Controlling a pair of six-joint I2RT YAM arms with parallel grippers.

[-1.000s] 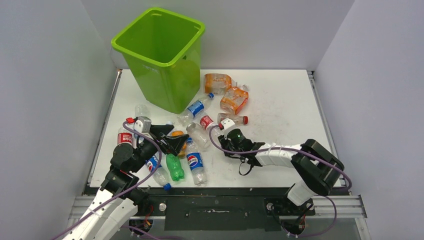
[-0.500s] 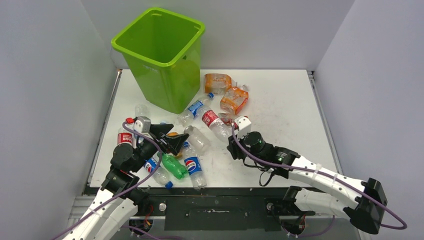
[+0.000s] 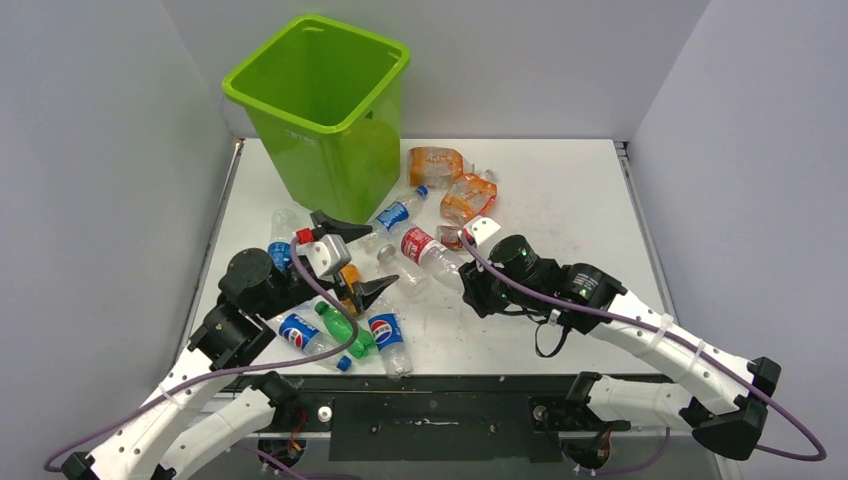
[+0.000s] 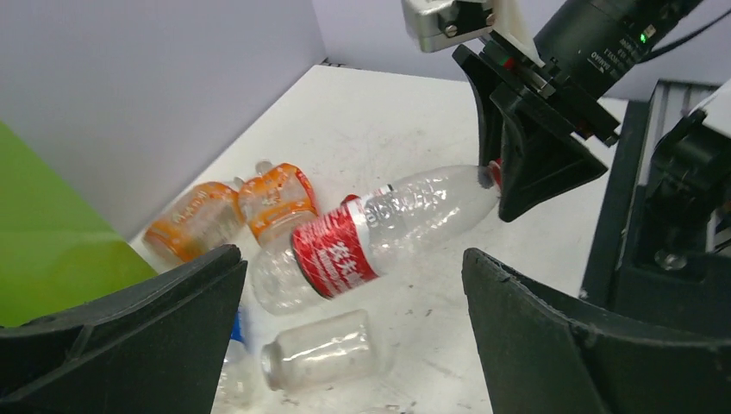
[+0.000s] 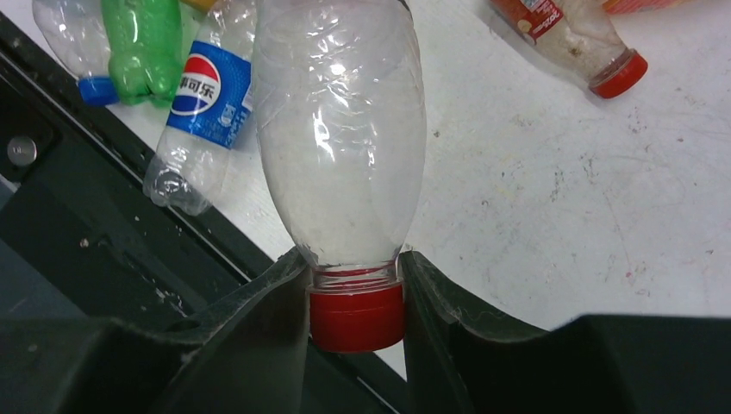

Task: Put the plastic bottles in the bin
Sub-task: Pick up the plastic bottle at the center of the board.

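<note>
My right gripper (image 3: 468, 272) (image 5: 356, 302) is shut on the red cap of a clear plastic bottle with a red label (image 3: 425, 248) (image 5: 340, 129) (image 4: 379, 237). It holds the bottle tilted above the table centre. My left gripper (image 3: 358, 255) (image 4: 352, 259) stands wide open facing that bottle, with nothing between its fingers. A small clear bottle (image 4: 323, 352) lies on the table below it. The lime-green bin (image 3: 330, 170) stands at the back left. Pepsi bottles (image 3: 385, 330) (image 3: 300, 332) and a green bottle (image 3: 343, 328) lie near the front edge.
Two orange bottles (image 3: 435, 165) (image 3: 468, 198) and a blue-labelled bottle (image 3: 392, 216) lie right of the bin. A red-capped bottle (image 5: 577, 34) lies beyond the held one. Grey walls enclose the table on three sides, and a black rail (image 3: 430, 405) runs along its near edge.
My right arm has lifted the red-labelled bottle by its cap and swung right. My left arm has turned its open gripper toward the table centre. The green bottle shifted slightly.
</note>
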